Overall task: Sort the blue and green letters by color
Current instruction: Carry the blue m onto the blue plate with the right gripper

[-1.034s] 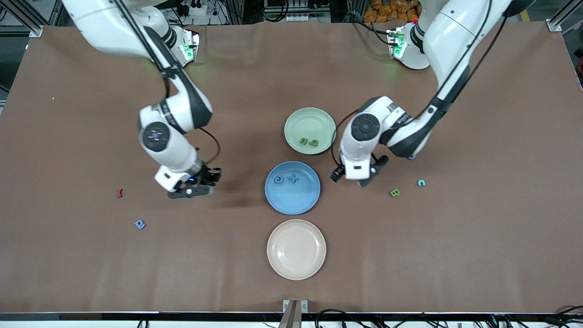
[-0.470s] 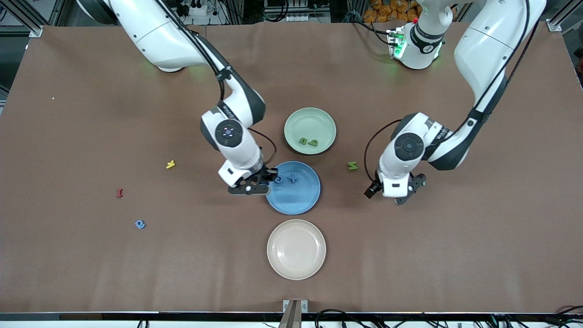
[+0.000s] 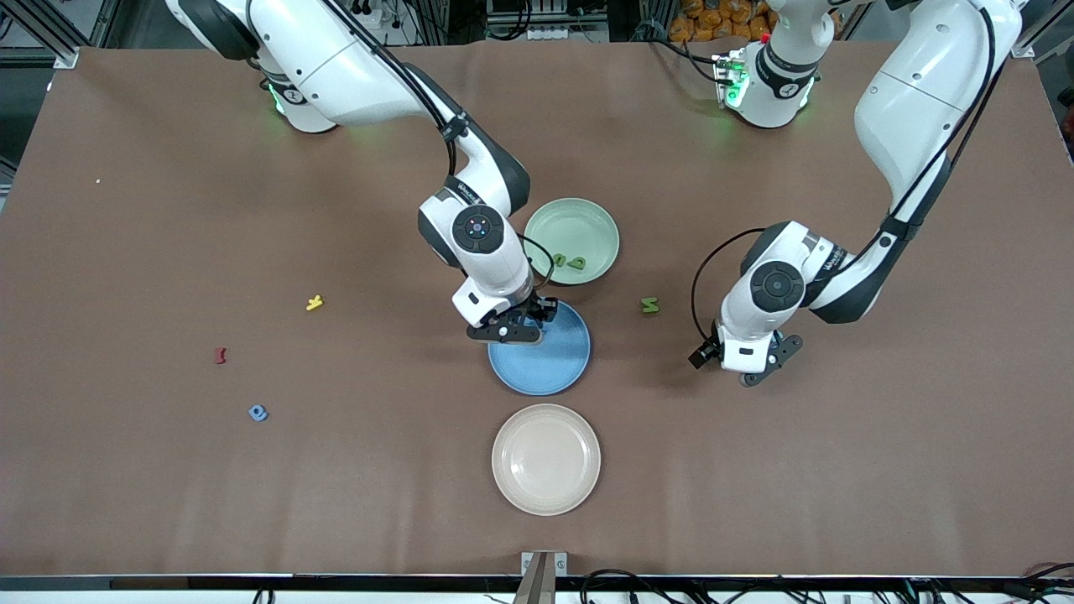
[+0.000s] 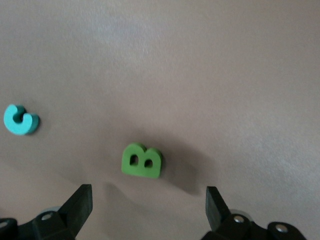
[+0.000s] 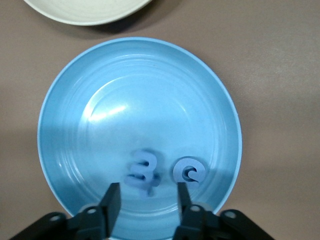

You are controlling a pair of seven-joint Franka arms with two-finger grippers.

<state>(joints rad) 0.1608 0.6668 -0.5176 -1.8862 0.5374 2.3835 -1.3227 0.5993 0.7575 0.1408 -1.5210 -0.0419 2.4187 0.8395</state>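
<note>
Brown cloth covers the table (image 3: 168,503), and three plates stand in a row down its middle: a pale green plate (image 3: 579,220) farthest from the front camera, a blue plate (image 3: 550,369) next, and a cream plate (image 3: 545,459) nearest.

Two green letters (image 3: 569,262) lie in the green plate. The right gripper (image 3: 509,329) hangs over the blue plate's rim on the side toward the green plate. In the right wrist view its fingers (image 5: 111,202) stand slightly apart with nothing clamped between them, and a blurred blue letter (image 5: 142,173) shows just under the gap, beside a blue letter C (image 5: 189,170) that lies in the plate.

The left gripper (image 3: 759,362) is low over the table toward the left arm's end. Its fingers (image 4: 80,202) are spread wide on either side of a green letter B (image 4: 142,160), not touching it. A turquoise letter C (image 4: 20,120) lies near the B.

Another green letter (image 3: 650,305) lies on the table between the plates and the left gripper. Toward the right arm's end lie a yellow letter (image 3: 314,303), a dark red letter (image 3: 221,356) and a loose blue letter (image 3: 258,412), well apart from each other.
</note>
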